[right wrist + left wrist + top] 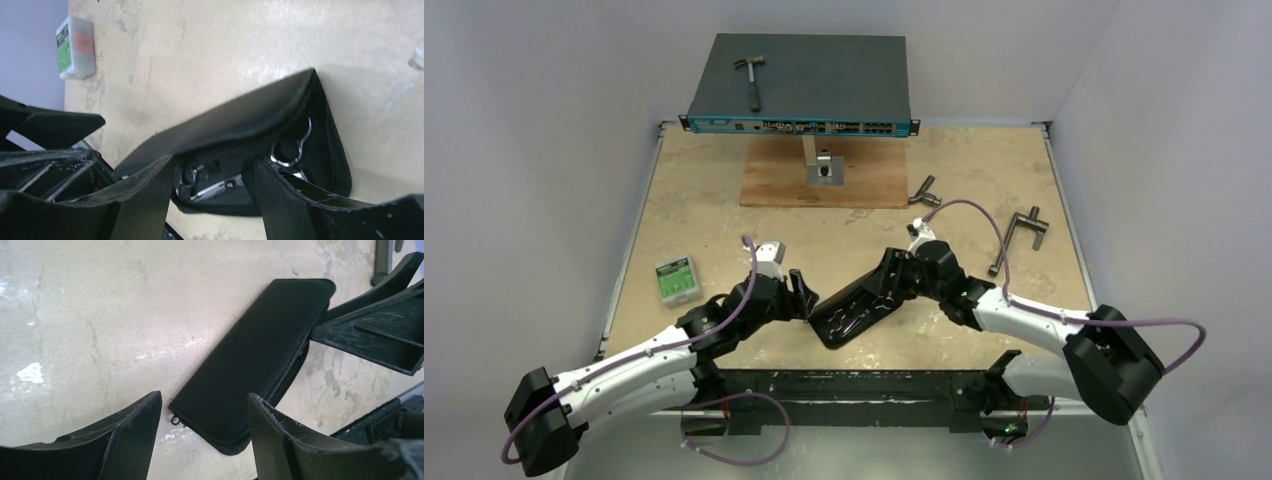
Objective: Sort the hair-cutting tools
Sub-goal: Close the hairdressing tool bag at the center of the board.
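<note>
A black zip case (852,312) lies on the table between my two grippers, its lid partly raised. In the right wrist view the case (240,125) gapes open. Inside it I see the silver ring handle of one pair of scissors (290,148), a second pair (191,180) and a thin silver-and-black piece (218,189). The comb and the hair clip are hidden. My right gripper (214,162) is open just above the case's opening. My left gripper (205,397) is open over the case's near corner (235,405), by the zip pull. The right gripper's fingers (370,330) touch the case's far end.
A hammer (751,80) lies on a blue network switch (804,90) at the back. A wooden board (824,178) with a metal bracket stands in front of it. Two grey T-handled tools (927,190) (1022,235) lie at the right. A small green-and-white box (676,279) lies at the left.
</note>
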